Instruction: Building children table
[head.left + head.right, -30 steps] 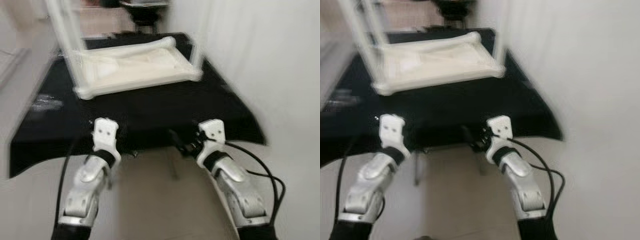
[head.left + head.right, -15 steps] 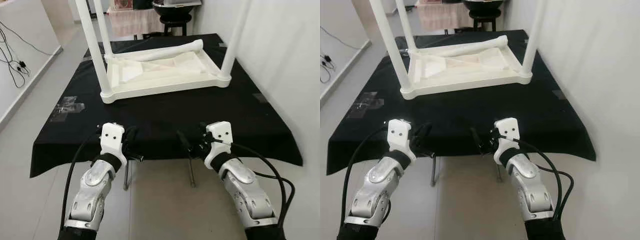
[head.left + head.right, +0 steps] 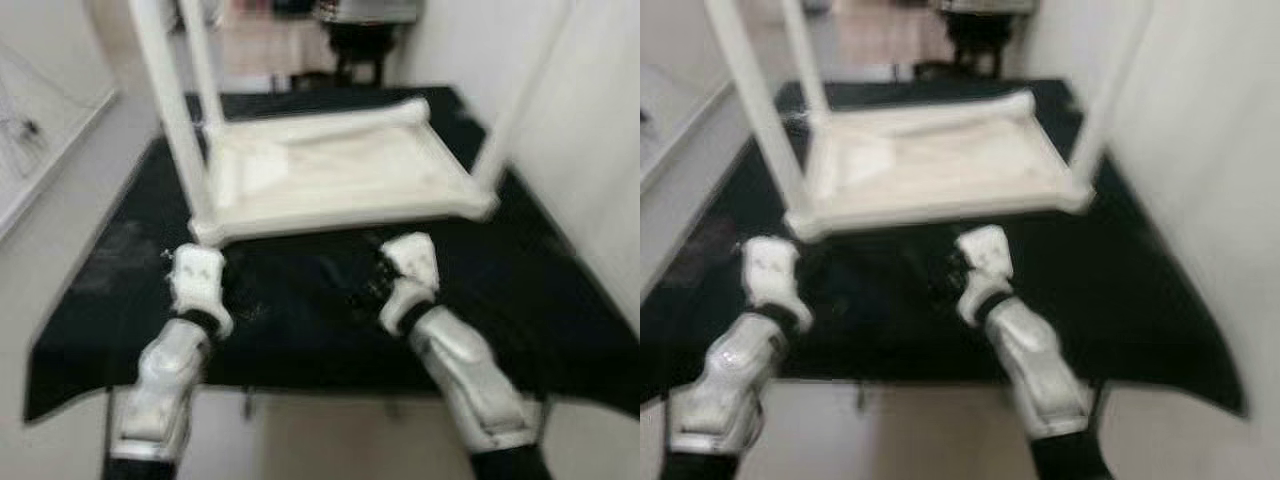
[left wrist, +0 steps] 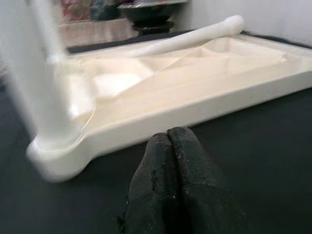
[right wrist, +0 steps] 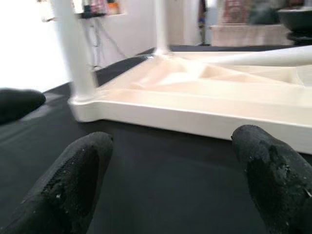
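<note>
White plastic children's table (image 3: pixel 330 170) lies upside down on the black-draped counter (image 3: pixel 520 300), top face down, underside up. Three legs look fitted & upright: front-left leg (image 3: pixel 170 110), back-left leg (image 3: pixel 205 70) and front-right leg (image 3: pixel 1110 100). Fourth leg (image 4: pixel 195 36) is loose, lying across the far edge of the frame, so the back-right corner seems unfilled, though head views are blurred and I can't confirm the socket.

Judgement: roughly three quarters done. Left to do: pick up the loose leg, seat it in the last corner, then flip the table upright.

Both arms are out over the counter, just short of the table's near edge. Left gripper (image 4: pixel 168 141) has its fingers pressed together, nothing between them, aimed near the front-left corner. Right gripper (image 5: pixel 170 156) has fingers (image 5: pixel 78 170) spread wide apart, empty, facing the near rim. Neither touches the table.

Writing: none readable. No brand or label visible on table, cloth or arms; bkgd items too blurred to tell
</note>
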Motion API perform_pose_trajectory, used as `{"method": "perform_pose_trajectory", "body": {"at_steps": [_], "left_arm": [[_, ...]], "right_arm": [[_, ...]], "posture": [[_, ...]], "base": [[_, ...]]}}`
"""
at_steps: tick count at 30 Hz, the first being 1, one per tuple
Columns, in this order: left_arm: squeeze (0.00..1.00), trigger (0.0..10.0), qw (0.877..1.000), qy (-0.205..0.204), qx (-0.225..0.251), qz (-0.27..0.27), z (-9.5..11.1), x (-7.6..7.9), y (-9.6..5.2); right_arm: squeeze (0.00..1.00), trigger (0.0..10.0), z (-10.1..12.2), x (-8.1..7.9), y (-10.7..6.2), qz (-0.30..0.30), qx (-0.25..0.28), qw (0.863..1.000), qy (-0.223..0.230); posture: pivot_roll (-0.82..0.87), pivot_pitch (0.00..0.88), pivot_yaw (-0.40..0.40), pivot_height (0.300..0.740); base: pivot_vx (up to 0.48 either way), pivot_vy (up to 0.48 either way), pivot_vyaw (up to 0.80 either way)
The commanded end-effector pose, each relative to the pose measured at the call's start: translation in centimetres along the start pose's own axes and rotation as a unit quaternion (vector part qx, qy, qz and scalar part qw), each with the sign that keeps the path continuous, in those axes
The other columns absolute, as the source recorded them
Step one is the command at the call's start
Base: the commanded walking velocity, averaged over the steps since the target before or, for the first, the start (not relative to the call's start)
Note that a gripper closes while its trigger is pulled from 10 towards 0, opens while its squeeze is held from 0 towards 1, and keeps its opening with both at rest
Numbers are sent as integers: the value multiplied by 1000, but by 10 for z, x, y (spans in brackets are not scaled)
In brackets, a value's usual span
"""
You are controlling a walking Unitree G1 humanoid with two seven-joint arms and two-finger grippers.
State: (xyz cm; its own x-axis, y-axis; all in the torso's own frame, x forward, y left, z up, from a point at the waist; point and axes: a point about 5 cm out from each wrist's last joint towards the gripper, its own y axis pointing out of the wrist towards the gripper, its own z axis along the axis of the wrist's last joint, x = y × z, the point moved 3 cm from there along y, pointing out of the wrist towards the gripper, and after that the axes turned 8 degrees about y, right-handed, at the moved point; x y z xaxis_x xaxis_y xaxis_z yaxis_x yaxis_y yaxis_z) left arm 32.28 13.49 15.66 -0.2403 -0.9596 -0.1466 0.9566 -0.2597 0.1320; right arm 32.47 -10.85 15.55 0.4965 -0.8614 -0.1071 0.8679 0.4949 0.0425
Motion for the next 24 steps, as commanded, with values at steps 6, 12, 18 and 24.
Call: {"method": "perform_pose_trajectory", "body": {"at_steps": [6, 12, 18, 24], "left_arm": [[0, 10000, 1000, 0, 0, -14, 0, 8, 0], [0, 10000, 1000, 0, -1, -14, -1, 9, 0], [0, 10000, 1000, -4, -9, -20, -4, 10, 1], [0, 10000, 999, -8, -15, -41, -4, 16, 0]], "right_arm": [[0, 10000, 1, -14, -6, 67, -5, 997, -35], [0, 10000, 8, -14, -4, 89, -2, 995, -40], [0, 10000, 1, -8, 0, 89, -45, 992, -82], [0, 10000, 11, 12, 9, 75, -95, 977, -173]], "posture": [[20, 97, -9, 740], [19, 91, -9, 740], [22, 91, -9, 740], [24, 96, -7, 740]], "base": [[356, 0, 579], [318, 0, 800], [0, 0, 0], [0, 0, 0]]}}
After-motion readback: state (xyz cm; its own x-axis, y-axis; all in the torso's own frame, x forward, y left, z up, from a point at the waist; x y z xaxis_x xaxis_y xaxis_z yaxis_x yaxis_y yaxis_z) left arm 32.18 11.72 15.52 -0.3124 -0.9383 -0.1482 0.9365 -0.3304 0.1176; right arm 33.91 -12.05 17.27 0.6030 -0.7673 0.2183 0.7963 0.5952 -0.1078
